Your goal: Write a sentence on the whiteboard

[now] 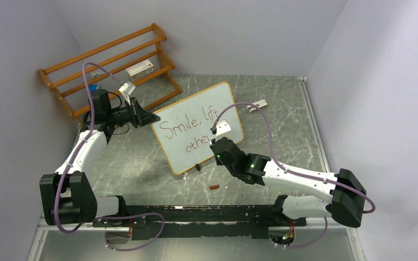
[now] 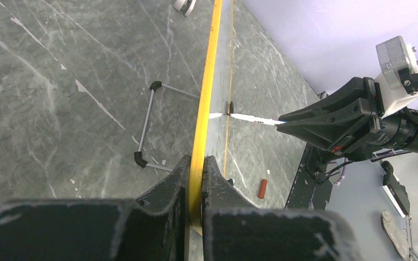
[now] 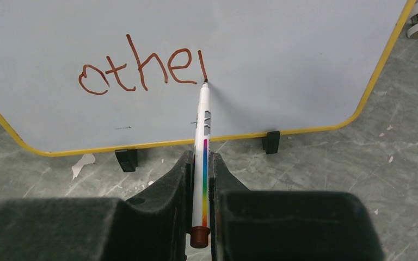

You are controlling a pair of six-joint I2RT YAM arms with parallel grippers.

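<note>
The whiteboard [image 1: 201,100] stands tilted on the marbled table, with "Smile, lift" [image 1: 188,126] on its upper line. My left gripper [image 1: 153,118] is shut on its left edge. In the left wrist view the jaws [image 2: 197,163] pinch the yellow rim [image 2: 209,81]. My right gripper [image 3: 198,160] is shut on a white marker [image 3: 202,141] with a rainbow stripe. The marker's tip touches the board at the foot of a fresh stroke after "othe" [image 3: 136,70]. From above, the right gripper [image 1: 216,142] hides the end of the lower line.
An orange-brown slatted rack [image 1: 109,65] with a small box [image 1: 140,68] leans at the back left. A brown marker cap [image 1: 214,187] lies in front of the board. A white object [image 1: 258,105] lies to the right of it. The board's wire stand [image 2: 149,122] props its back. Walls enclose three sides.
</note>
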